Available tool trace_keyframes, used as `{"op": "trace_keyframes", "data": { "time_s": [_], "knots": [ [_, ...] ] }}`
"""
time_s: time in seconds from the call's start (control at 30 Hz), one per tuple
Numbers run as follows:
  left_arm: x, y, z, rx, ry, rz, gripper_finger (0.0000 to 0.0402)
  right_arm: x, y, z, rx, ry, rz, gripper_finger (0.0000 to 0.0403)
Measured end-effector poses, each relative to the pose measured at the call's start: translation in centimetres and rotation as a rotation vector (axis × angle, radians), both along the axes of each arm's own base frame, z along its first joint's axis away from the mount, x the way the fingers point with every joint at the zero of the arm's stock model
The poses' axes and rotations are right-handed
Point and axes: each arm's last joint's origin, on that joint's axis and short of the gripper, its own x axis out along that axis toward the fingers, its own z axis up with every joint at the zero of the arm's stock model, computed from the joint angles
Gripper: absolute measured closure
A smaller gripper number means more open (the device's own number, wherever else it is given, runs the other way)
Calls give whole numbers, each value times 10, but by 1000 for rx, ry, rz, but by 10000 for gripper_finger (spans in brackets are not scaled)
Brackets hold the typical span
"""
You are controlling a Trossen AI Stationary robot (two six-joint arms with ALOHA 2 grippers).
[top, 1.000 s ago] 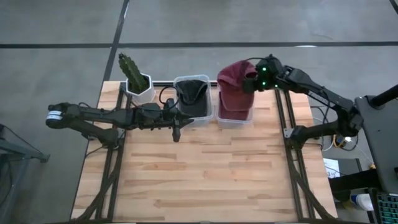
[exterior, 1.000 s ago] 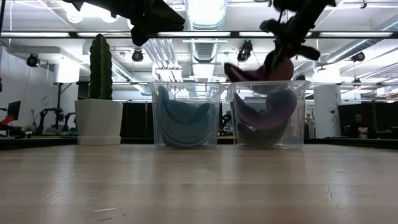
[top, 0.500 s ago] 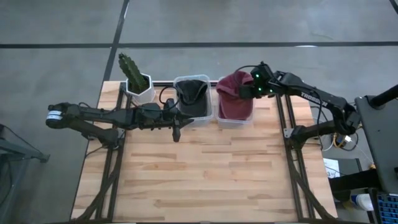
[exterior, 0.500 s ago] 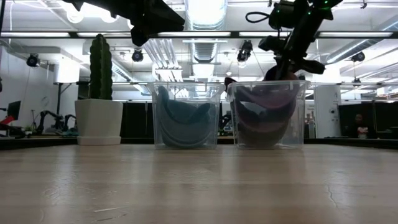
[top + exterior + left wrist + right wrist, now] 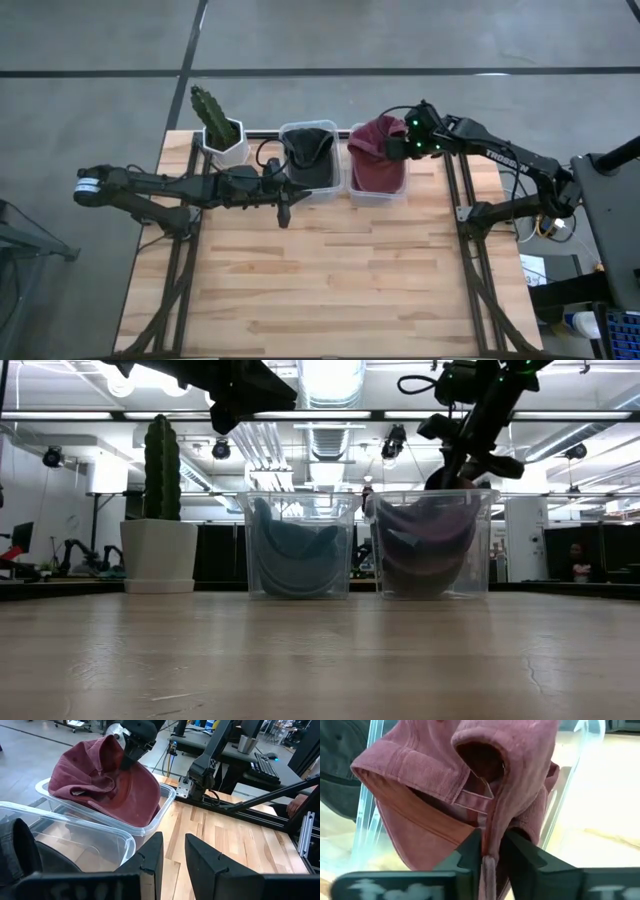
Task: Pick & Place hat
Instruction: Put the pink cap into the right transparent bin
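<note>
The maroon hat (image 5: pixel 373 160) lies in the right clear bin (image 5: pixel 378 196), bunched up, with its crown rising above the rim (image 5: pixel 107 775). My right gripper (image 5: pixel 400 145) stands over the bin's far right corner and is starting to open around the hat (image 5: pixel 445 775). In the low view the hat (image 5: pixel 430 540) fills the bin below that gripper (image 5: pixel 456 468). My left gripper (image 5: pixel 283 213) hovers above the table in front of the left bin, fingers slightly open (image 5: pixel 173 855), touching nothing. My right gripper loosely holds a fold of the hat's back edge (image 5: pixel 493 837), beside the strap opening, between its two fingers. It comes slanting down from the table's right and far side. The hat's body rests in the bin, and the fold of cloth stands up toward the fingers.
The left clear bin (image 5: pixel 310 160) holds a dark hat (image 5: pixel 20 855). A cactus in a white pot (image 5: pixel 220 130) stands at the far left. Both bins line the far edge; bare wooden tabletop (image 5: pixel 320 280) stretches toward the near edge.
My right gripper has come down and moved slightly left toward the right bin, and is now opening around the hat. The hat, held above the bin a second ago, has sunk into it and bunched up. In the last half second little has moved.
</note>
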Motion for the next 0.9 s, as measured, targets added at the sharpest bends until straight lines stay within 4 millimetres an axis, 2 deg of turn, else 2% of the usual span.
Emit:
{"op": "trace_keyframes", "data": {
  "time_s": [0.2, 0.37, 0.6, 0.9],
  "knots": [
    [0, 0, 0, 0, 1, -1, 328, 0, 1, 0, 24, -12, 31, 285],
    [0, 0, 0, 0, 0, -2, 328, -8, 7, 15, 25, 18, 74, 268],
    [0, 0, 0, 0, 0, -3, 328, -22, 15, 37, -29, 125, 62, 272],
    [0, 0, 0, 0, 0, -3, 328, -3, 6, 72, -317, 95, 174, 311]
  ]
}}
